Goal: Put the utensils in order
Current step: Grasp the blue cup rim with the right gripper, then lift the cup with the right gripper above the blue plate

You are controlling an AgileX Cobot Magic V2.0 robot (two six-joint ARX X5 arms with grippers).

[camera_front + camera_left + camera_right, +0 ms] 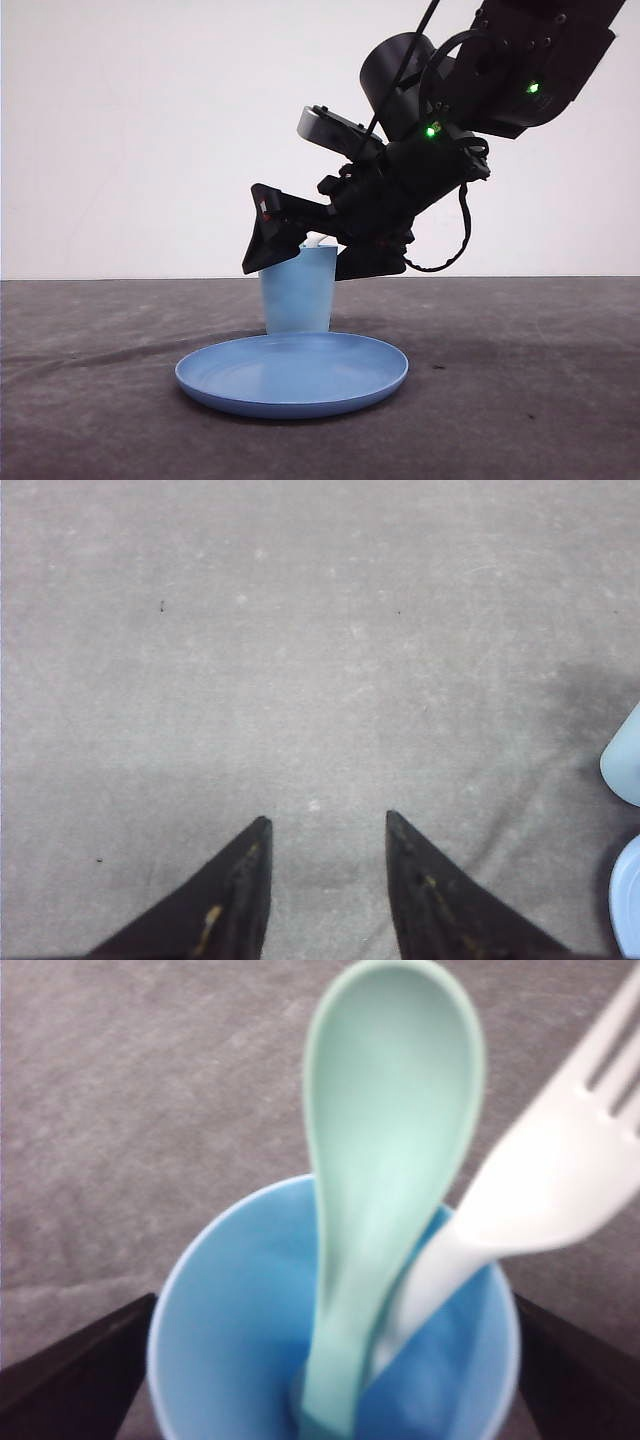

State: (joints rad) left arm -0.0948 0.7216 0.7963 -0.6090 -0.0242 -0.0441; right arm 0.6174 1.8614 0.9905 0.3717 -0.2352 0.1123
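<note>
We are judging the task nearly complete: the spoon [385,1160] and fork [560,1175] are standing in the cup [297,290] at the plate's [290,378] 12 o'clock, right jaws spread wide around it, left jaws parted and empty.

A black robot arm reaches down from the upper right, and its gripper [305,245] hangs over the rim of a light blue cup [297,295], the fingers spread to either side. A bit of white shows at the cup's mouth. The cup stands just behind a round blue plate [292,375] on a dark grey table [100,400].
</note>
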